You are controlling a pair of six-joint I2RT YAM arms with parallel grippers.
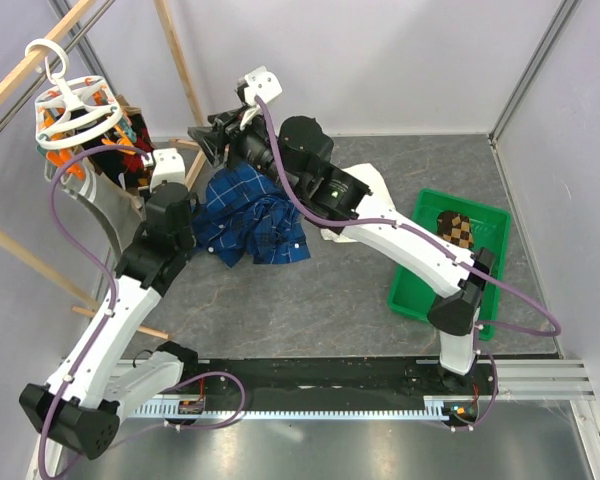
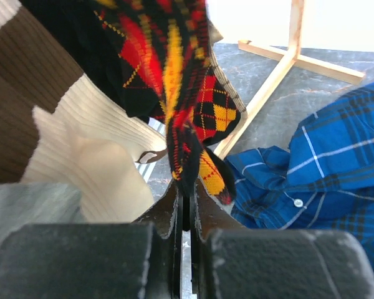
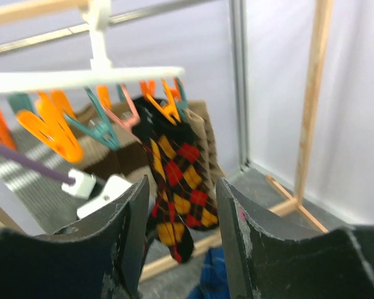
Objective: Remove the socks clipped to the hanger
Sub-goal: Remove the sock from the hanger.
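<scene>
Hanging at 10 o'clock over the grey table (image 1: 330, 310), hanger (image 1: 75, 112) hooks on a wooden pole (image 1: 5, 88); walls close behind. Blue shirt (image 1: 252, 218) heaped at 12. Free table toward 3, up to green tray (image 1: 485, 222). Argyle sock (image 3: 174, 180) clipped, long axis vertical, toe down. Left fingers (image 2: 165, 215) pinched on its toe. Right fingers (image 3: 128, 230) half spread, holding nothing.

Right pincer (image 3: 182, 184) open, empty — a red-yellow argyle sock (image 3: 174, 156) hangs from an orange clothespin (image 3: 165, 109) under the white hanger (image 3: 81, 80).
</scene>
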